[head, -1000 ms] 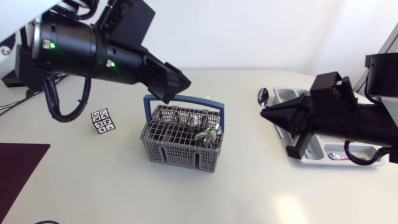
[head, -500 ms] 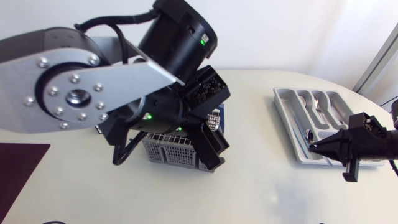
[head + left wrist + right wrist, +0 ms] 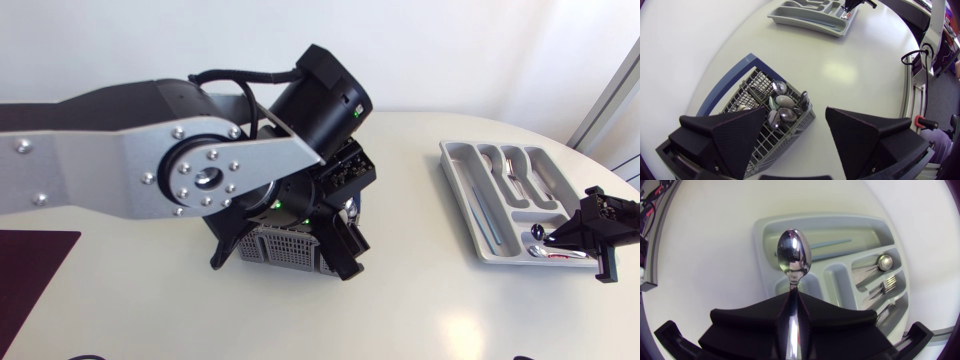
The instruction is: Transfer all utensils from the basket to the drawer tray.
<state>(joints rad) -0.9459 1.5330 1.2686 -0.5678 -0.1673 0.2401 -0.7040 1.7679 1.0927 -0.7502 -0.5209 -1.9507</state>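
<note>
**Left gripper wide open over the basket, right one holding a spoon at the tray**

So the left arm comes in big across the head view and parks right on top of the grey basket (image 3: 268,246), covering most of it. In its wrist view the left gripper (image 3: 795,111) has its fingers spread wide with nothing held. One finger sits over the basket's mesh and the other over bare table (image 3: 420,300) just beside the basket wall. I can't tell if either finger touches the basket. The blue handle (image 3: 724,88) runs along the far side. A bunch of spoons (image 3: 782,102) stands bowls-up in the corner compartment, ahead of the fingers.

Over on the other side, the right gripper (image 3: 792,299) is pinched tight on a spoon (image 3: 794,255). The handle is clamped between both fingers and the bowl sticks out ahead of the tips. It hangs over the drawer tray (image 3: 765,245), at the end nearest that arm. From above, the bowl shows over the small compartments there. The tray has some cutlery in it: a fork (image 3: 885,283) and another spoon (image 3: 883,262) in the side slots. Basket and tray are well apart on the table.
</note>
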